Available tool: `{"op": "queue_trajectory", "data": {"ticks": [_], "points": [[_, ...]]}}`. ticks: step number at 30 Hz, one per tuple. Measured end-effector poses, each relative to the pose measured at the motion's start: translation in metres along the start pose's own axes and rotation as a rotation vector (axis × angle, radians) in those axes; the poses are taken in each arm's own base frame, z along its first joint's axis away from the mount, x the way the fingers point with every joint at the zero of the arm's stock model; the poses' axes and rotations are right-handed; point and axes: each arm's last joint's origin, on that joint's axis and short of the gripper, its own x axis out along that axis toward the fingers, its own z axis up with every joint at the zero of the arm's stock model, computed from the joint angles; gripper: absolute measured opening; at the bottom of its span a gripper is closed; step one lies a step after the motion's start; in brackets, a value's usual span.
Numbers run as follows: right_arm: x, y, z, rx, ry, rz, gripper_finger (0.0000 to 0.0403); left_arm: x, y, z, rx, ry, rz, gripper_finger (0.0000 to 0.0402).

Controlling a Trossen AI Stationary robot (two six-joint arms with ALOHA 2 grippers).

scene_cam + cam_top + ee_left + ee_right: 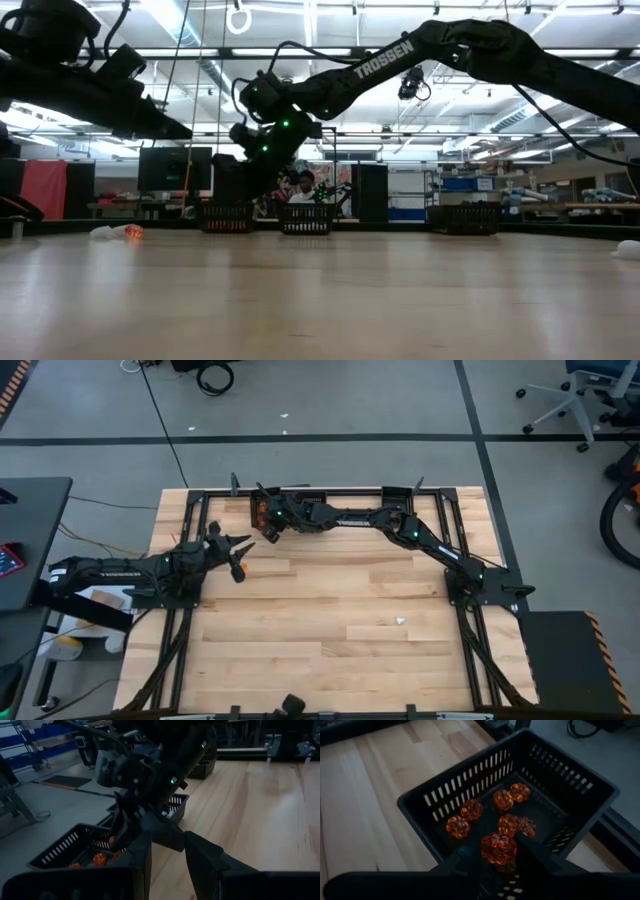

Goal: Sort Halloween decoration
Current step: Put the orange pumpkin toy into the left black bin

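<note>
My right gripper (495, 857) hangs over the far-left black bin (570, 775), shut on an orange pumpkin trinket (498, 847). Several more orange trinkets (512, 795) lie on that bin's floor. The same gripper (268, 520) shows at the table's far edge in the high view. My left gripper (236, 550) is open and hovers over the left part of the table, pointing toward the right arm. An orange trinket (133, 232) and a white one (104, 232) lie on the table below it. Another white trinket (400, 622) lies right of centre. My right gripper pinches the orange pumpkin trinket (492, 842) between its two fingertips (456, 864), coming from above and pointing down into the bin. The trinket is lifted clear, above the other pumpkins on the bin's floor.
Three black slotted bins stand along the far edge: the left one (225, 217), the middle one (307, 217) and the right one (470, 217). The right arm (350, 517) stretches along the far edge. Black frame rails (180, 640) border the table. A person (303, 187) sits beyond it.
</note>
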Motion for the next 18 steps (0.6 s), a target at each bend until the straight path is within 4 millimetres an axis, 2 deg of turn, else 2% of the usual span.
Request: {"op": "queue_trajectory", "data": {"ticks": [10,18], "points": [[-0.0004,0.0018,-0.0009,-0.046,0.007,0.009,0.0113,0.0000,0.0000,0.0001,0.001,-0.001,0.000,0.0096],[-0.0005,0.0025,-0.0007,-0.046,0.008,0.034,0.0164,0.0000,0.0000,-0.0001,0.001,0.001,0.000,0.0096]]}}
